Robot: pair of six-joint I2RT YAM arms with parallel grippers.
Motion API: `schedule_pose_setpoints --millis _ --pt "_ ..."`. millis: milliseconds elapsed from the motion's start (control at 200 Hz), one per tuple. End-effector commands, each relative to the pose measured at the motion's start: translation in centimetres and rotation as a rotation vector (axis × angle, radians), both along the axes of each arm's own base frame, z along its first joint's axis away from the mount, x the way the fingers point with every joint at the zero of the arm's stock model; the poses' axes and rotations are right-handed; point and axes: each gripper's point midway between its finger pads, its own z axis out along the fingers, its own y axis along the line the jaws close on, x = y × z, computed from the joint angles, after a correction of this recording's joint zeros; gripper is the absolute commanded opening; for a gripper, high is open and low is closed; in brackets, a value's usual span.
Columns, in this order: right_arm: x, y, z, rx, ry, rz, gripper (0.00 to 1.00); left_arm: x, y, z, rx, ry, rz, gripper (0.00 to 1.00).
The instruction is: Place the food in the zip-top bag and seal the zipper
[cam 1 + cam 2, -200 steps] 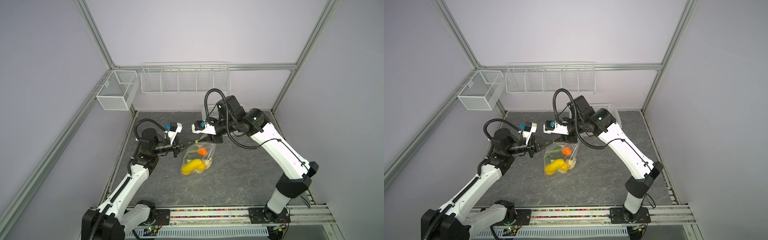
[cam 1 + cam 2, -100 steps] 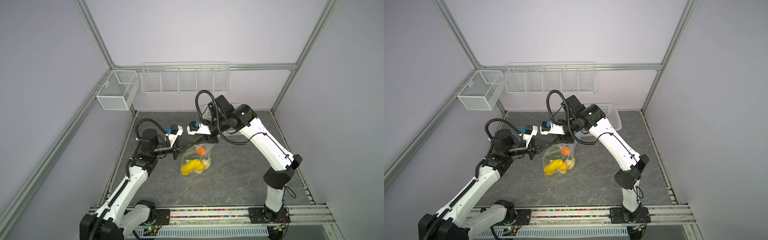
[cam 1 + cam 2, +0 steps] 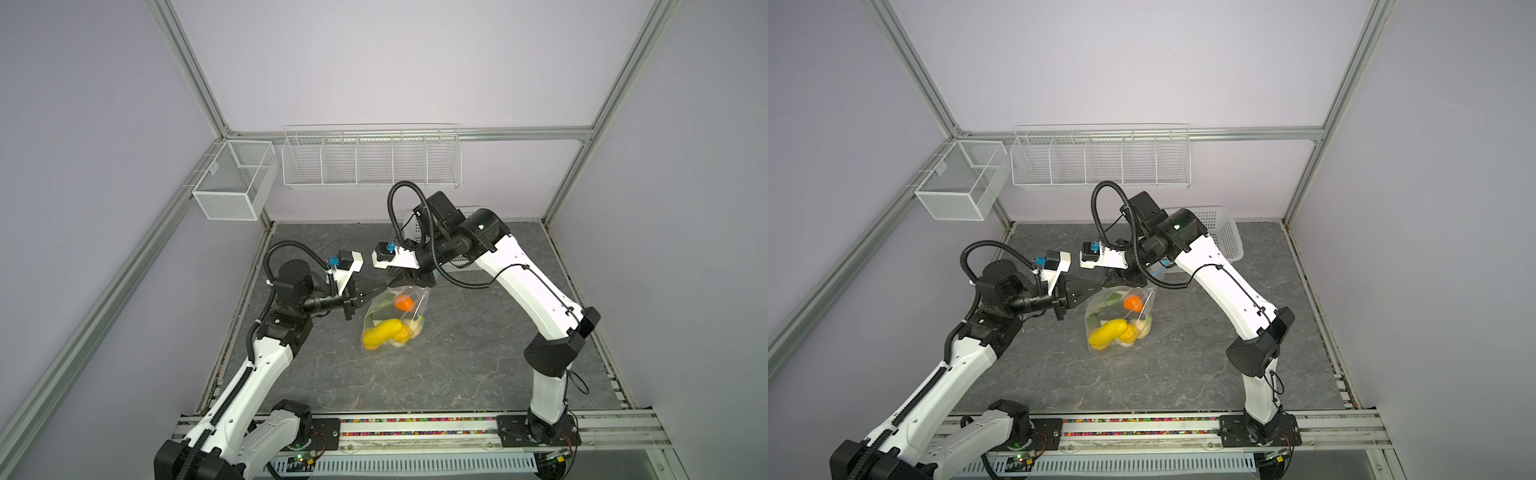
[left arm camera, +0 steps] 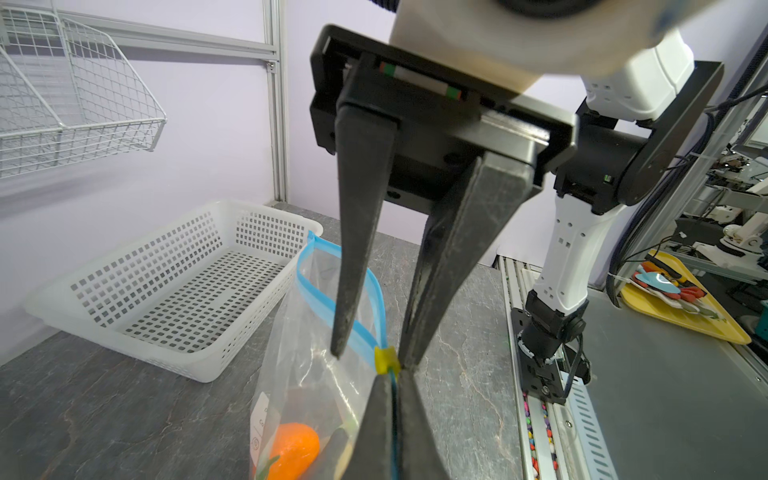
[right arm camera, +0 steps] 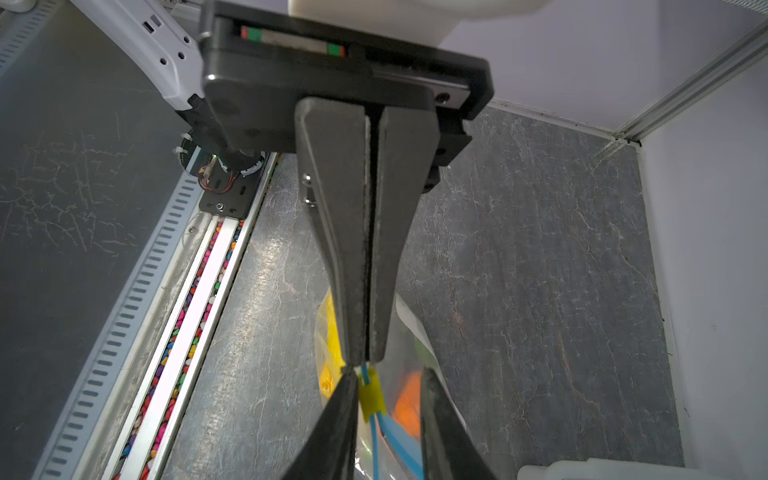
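**Right arm just closed in on the slider, bag not zipped yet**

Grey stone-look tabletop (image 3: 457, 374), lilac walls, white basket (image 3: 1223, 237) at the back. The zip-top bag (image 3: 395, 320) sits mid-table, held up by its mouth edge, with the food (image 3: 382, 332) already inside.

Over the last second the right arm swung in towards the left gripper (image 3: 385, 286). The right gripper (image 4: 374, 358) has narrowed, with its jaws still apart, straddling the yellow slider (image 4: 386, 359). The left gripper is pressed together, pinching the zipper (image 4: 320, 297) right beside that slider.

So I'd say filling's done and the pull comes next.

The top views hide the slider behind the fingers. Only the left wrist view shows the blue strip still gaping in a loop.
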Motion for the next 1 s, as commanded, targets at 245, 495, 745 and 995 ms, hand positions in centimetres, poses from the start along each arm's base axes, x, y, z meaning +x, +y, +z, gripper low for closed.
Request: schedule_pose_setpoints --millis 245,495,745,995 --pt "-0.89 -0.17 -0.2 -0.006 0.044 0.012 0.16 -0.5 0.11 0.94 -0.017 -0.054 0.002 0.0" --pt "-0.83 -0.06 -0.42 -0.007 0.047 0.019 0.21 -0.52 0.11 1.22 -0.019 -0.063 0.001 0.0" --pt "-1.11 0.08 -0.48 -0.003 0.069 0.028 0.21 -0.83 0.16 1.37 -0.023 -0.064 -0.003 0.0" --pt "-0.77 0.24 -0.47 -0.003 0.068 0.012 0.07 -0.83 0.41 1.78 -0.04 -0.065 0.024 0.0"
